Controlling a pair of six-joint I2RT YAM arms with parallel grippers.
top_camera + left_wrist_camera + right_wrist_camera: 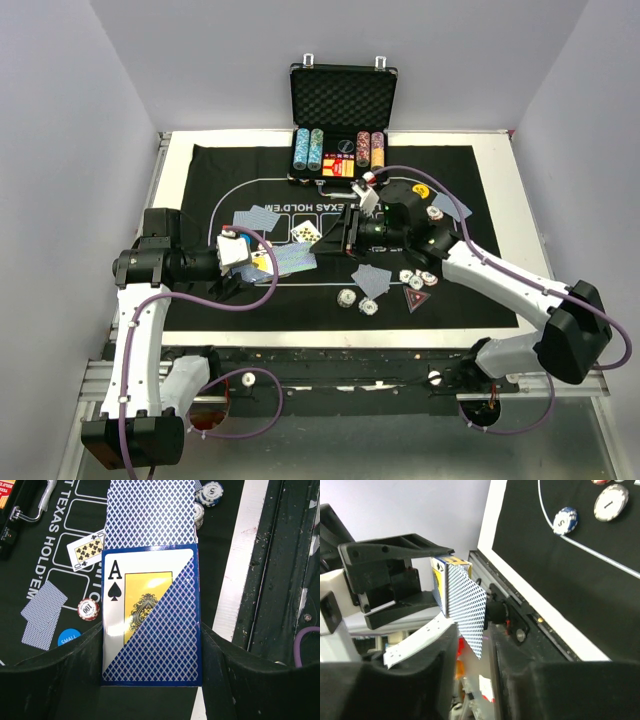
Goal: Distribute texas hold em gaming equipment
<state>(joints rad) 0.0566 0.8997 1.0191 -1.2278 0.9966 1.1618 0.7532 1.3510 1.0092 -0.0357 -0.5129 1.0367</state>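
Item: blue-backed card (465,605). Likely light, slick, bendy; take by its free corner. Left gripper (152,655) clenched on card box (150,595); right gripper (470,642) straddles that corner, grip uncertain.

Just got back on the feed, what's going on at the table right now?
The left end effector is clamped on the blue card box, ace of spades on its face. The right end effector straddles a blue-backed card sticking out of that box, jaws slightly apart, so no firm pinch is visible. Several cards and chips already lie on the mat.
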